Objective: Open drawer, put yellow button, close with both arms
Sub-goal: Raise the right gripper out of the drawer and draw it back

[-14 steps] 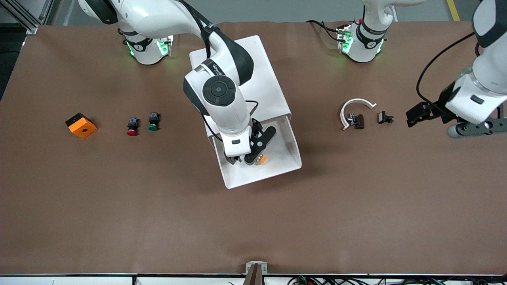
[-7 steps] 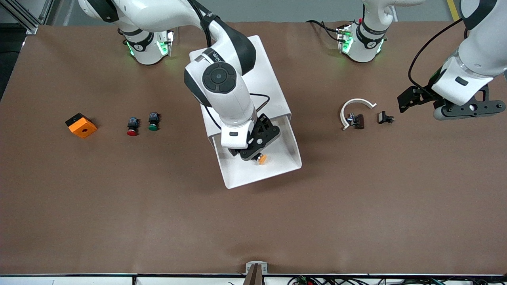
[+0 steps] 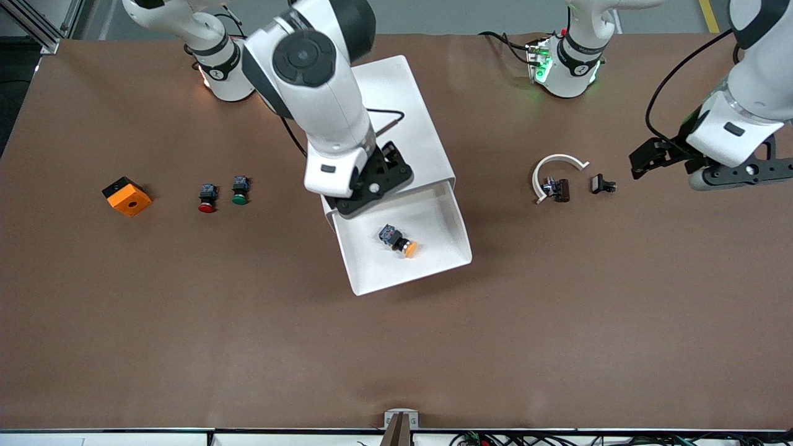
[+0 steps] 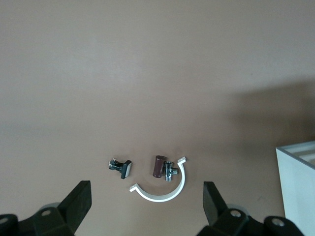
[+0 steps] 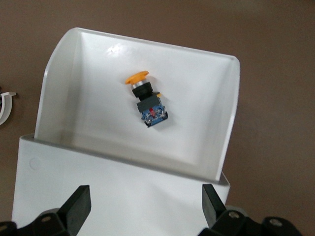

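Yellow button [image 3: 399, 242]: lying on its side in the pulled-out drawer [image 3: 433, 263], released, at about 5 o'clock from right end effector [image 3: 370, 184], which hovers over the cabinet [image 3: 409, 118] edge, fingers spread, empty. Left end effector [image 3: 712, 164]: spread, empty, above the tabletop [image 3: 557, 322].

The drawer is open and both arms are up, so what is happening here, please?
The yellow button lies on its side in the open drawer of the white cabinet. The right pincer is open and empty, over the cabinet's front edge. The left pincer waits, open and empty, above the table near the white curved clip. The drawer is not yet closed.
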